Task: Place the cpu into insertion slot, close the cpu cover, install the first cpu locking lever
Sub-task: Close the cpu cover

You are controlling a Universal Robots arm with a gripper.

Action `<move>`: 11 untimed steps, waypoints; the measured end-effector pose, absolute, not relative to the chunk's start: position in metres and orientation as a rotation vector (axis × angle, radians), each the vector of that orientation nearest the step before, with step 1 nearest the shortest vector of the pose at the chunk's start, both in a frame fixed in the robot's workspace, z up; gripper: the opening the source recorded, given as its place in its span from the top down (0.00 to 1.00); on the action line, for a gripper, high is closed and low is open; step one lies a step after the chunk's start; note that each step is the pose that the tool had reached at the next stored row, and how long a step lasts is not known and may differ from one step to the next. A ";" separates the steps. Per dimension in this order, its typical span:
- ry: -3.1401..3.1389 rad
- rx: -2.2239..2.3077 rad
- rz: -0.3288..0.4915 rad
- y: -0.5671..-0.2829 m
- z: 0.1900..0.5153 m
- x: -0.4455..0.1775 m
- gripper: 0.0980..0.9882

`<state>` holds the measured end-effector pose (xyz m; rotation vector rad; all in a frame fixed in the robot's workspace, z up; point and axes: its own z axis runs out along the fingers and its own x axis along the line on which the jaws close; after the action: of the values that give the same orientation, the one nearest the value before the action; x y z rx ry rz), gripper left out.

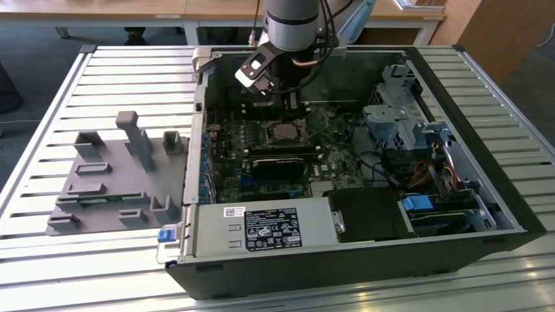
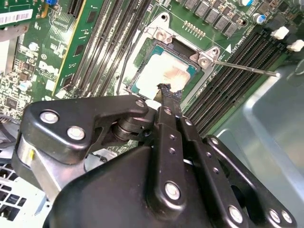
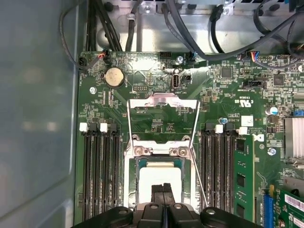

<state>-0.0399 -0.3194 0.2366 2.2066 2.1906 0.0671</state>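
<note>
The cpu [image 2: 161,73] lies flat in the insertion slot [image 2: 164,35], its silver top showing in both wrist views, cpu [image 3: 161,173]. My gripper [image 2: 164,89] is shut, its two black fingertips pressed together right at or just above the chip's near edge; I cannot tell if they touch it. Nothing shows between them. The cpu cover [image 3: 164,101] is swung open, standing back from the socket with the board visible through its cut-out. A thin locking lever [image 2: 247,68] sticks out sideways, unlatched. In the exterior view, the gripper [image 1: 282,104] reaches down into the open case over the cpu [image 1: 284,132].
Long black memory slots [image 3: 99,175] flank the socket on both sides. A black card [image 1: 277,162] and the power supply [image 1: 264,227] lie nearer the case front. A drive cage [image 1: 399,123] stands on the exterior view's right, a grey fixture block [image 1: 113,175] on its left.
</note>
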 end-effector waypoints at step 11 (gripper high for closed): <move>2.191 2.206 0.067 -0.319 0.257 -0.040 0.99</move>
<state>-0.0399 -0.3194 0.2573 2.2063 2.1906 0.0666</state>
